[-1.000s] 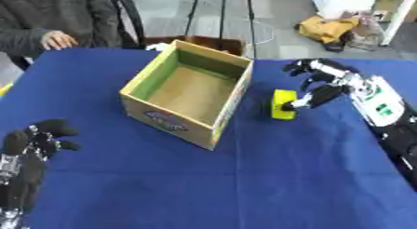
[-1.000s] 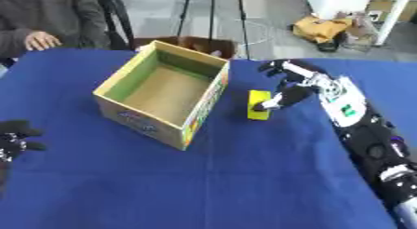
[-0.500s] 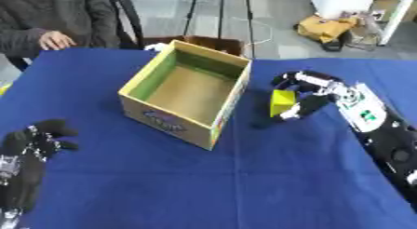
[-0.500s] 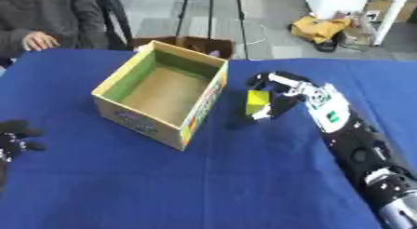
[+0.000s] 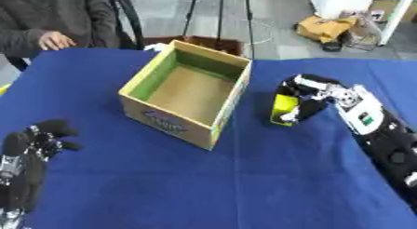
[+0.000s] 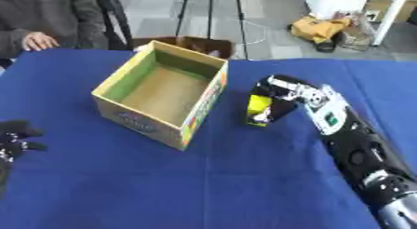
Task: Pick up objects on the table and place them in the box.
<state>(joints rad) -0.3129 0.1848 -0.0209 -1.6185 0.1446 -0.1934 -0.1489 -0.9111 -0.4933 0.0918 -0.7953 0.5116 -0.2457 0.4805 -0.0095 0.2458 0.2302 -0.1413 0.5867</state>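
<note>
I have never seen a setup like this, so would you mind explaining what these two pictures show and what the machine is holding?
Both pictures come from a stereo camera in a humanoid robot's head, looking down at a table under a blue cloth: one per eye, nearly identical. A person steers the robot remotely. Its black right hand enters from the right, fingers curled round a small yellow-green block, which seems to rest on the cloth. Its left hand rests idle at the lower left, fingers open. The open cardboard box in the middle appears empty; the block is meant to go inside.
</note>
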